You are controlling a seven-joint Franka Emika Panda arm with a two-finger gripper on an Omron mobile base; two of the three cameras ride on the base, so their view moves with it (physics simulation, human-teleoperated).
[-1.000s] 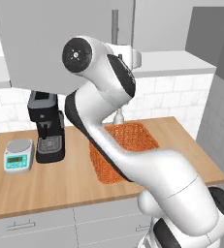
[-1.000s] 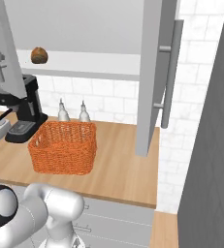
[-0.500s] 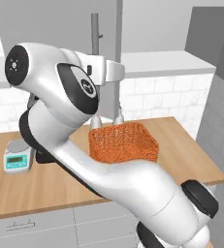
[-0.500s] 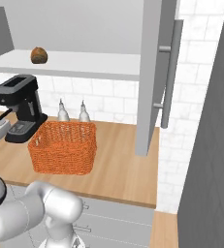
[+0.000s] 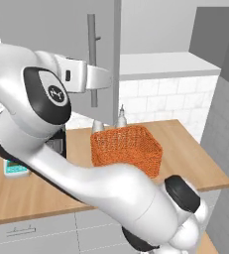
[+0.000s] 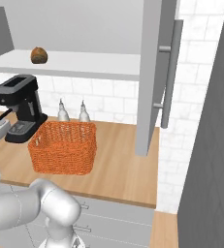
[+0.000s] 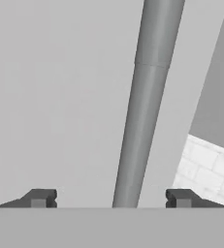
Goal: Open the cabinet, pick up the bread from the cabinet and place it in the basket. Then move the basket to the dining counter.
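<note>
Now that both cabinet (image 6: 150, 72) doors stand swung wide, the opening step looks done. Unfilled, the basket (image 6: 62, 147) sits on the surface (image 6: 120, 172); the bread (image 6: 39, 55) waits on the shelf. Just released, the gripper (image 7: 111, 198) is spread astride the handle (image 7: 145, 104).

White arm bent high across the left base view; gripper (image 7: 111, 198) open, fingertips (image 7: 40, 197) wide apart
</note>
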